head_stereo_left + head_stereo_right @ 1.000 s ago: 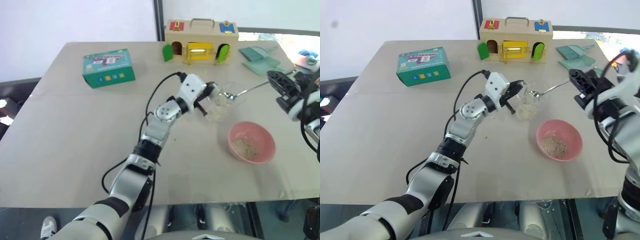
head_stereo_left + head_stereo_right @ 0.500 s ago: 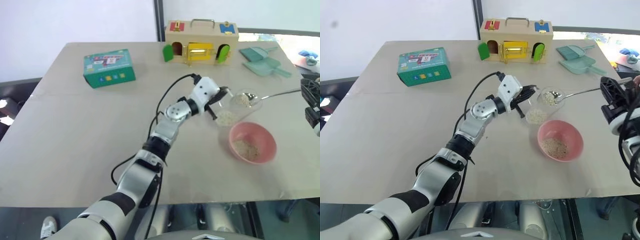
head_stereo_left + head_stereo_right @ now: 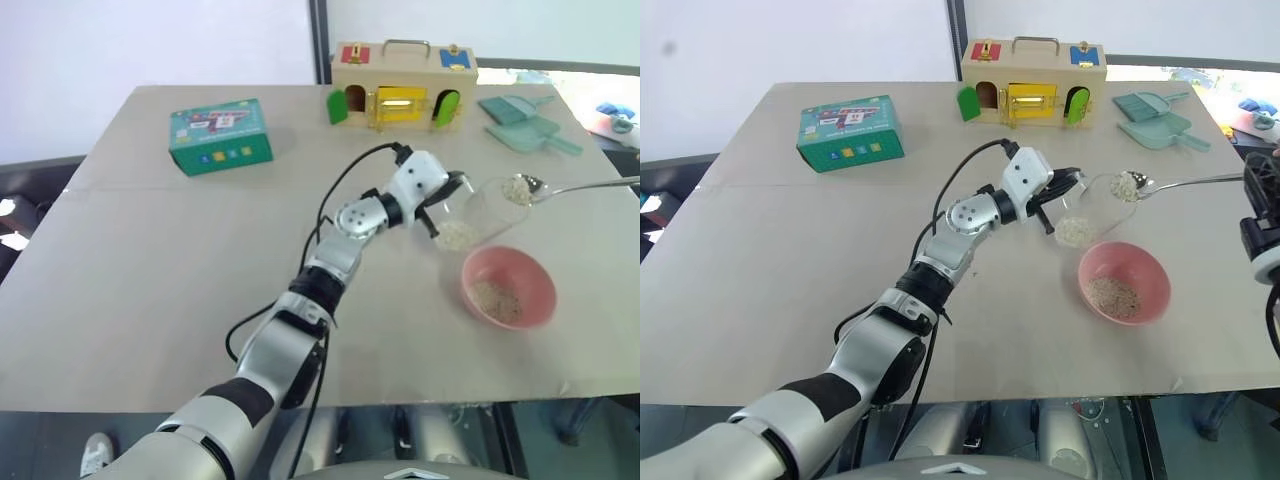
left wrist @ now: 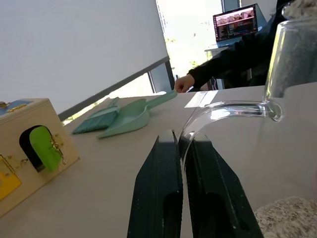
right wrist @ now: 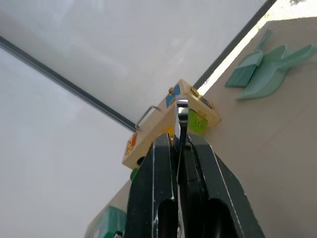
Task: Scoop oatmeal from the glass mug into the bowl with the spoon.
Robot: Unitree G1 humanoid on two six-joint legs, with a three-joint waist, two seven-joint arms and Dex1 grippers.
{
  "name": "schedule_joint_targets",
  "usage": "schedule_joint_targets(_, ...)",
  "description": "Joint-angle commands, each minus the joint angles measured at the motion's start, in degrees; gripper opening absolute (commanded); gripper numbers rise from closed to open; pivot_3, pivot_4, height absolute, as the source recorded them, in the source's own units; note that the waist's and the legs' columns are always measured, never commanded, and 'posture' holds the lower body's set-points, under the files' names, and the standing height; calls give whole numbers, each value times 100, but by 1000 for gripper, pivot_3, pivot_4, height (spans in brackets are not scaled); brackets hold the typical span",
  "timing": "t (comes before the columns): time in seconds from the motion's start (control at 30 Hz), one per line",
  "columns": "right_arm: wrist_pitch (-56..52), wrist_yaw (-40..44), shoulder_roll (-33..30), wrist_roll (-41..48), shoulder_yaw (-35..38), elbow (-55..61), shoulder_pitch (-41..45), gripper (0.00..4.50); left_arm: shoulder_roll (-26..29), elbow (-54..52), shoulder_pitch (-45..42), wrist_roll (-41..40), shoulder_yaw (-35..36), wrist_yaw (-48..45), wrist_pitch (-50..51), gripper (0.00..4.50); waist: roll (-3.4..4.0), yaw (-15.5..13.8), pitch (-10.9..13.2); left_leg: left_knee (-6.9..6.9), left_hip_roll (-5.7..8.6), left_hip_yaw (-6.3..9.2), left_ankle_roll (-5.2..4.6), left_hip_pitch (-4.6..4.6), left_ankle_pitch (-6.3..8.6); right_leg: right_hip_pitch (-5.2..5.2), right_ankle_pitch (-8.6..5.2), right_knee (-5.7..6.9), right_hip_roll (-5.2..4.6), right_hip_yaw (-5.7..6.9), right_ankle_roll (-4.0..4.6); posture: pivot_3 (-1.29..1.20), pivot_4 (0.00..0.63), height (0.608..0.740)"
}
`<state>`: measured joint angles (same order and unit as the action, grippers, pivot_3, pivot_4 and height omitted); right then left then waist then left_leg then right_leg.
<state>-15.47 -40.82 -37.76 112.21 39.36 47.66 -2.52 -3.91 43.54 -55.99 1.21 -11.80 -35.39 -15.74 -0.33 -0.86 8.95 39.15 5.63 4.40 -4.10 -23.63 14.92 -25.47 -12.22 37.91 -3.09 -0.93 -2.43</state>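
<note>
My left gripper (image 3: 446,190) is shut on the thin handle of the glass mug (image 3: 482,212), which it holds tilted, mouth toward the right, just behind the pink bowl (image 3: 520,266). Oatmeal (image 3: 456,236) lies in the mug's low side, and more oatmeal (image 3: 1112,294) sits in the bowl. The spoon (image 3: 519,188) hovers level at the mug's mouth with a heap of flakes on it. Its long handle runs right to my right gripper (image 3: 1252,178), shut on its end. The right wrist view shows that gripper (image 5: 179,141) pinching the spoon handle (image 5: 181,110).
A green box (image 3: 220,129) lies at the back left, a wooden latch box (image 3: 402,81) at the back centre, and a teal dustpan and brush (image 3: 525,120) at the back right. Beyond the table a person's hand (image 4: 183,83) and a laptop (image 4: 235,22) show.
The spoon came up out of the mug loaded with oatmeal and slid right as my right gripper drew back. My left gripper shifted the mug right and tipped it further.
</note>
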Motion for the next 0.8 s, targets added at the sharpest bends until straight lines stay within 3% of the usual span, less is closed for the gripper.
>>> schedule_joint_targets(0.03, 295, 162, -49, 79, 313, 310, -83, 0, -60, -49, -286, -67, 92, 21, -208, 101, 0, 0, 0, 0, 0, 0, -1, 0, 0, 0, 0, 0, 0, 0, 0, 0, 150, 740)
schedule_joint_targets(0.47, 751, 543, -50, 79, 735, 766, -947, 0, -149, 468, -753, -97, 244, 175, -330, 101, 0, -3, 0, 5, 0, -1, -23, 2, 14, 5, 1, -1, 0, -1, -2, 0, 150, 740)
schedule_joint_targets(0.8, 564, 1282, -227, 79, 1251, 870, -2427, 0, -111, 845, -1005, -82, 406, 287, -490, 101, -1, -9, 0, 8, 0, -2, -30, 10, 18, 14, 1, -2, 0, -1, -4, 0, 150, 740)
